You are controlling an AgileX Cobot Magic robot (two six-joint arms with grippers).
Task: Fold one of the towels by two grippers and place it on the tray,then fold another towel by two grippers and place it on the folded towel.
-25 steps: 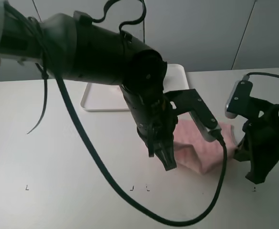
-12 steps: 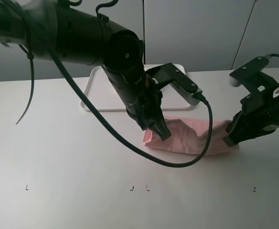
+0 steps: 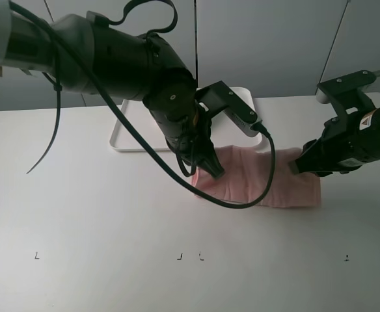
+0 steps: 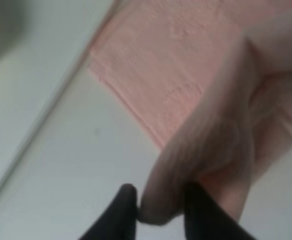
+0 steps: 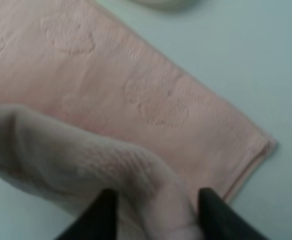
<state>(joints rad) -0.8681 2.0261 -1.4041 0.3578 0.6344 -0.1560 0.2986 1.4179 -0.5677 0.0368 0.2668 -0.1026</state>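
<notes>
The pale pink towel lies folded in a long strip on the table, just in front of the white tray. My left gripper is at the towel's left end. In the left wrist view the left gripper has parted jaws with a puffed fold of the pink towel between them. My right gripper is at the towel's right end. In the right wrist view the right gripper stands partly open around a loose fold of the pink towel. The cream towel is hidden; the left arm covers most of the tray.
The white table stretches to the front and left, with small black marks near its front edge. A black cable loops from the left arm across the towel. Grey wall panels stand behind the tray.
Both grippers carried the towel's lifted edge back toward the tray, laying it flat into a folded strip. Both sets of jaws have parted from a tight pinch.
</notes>
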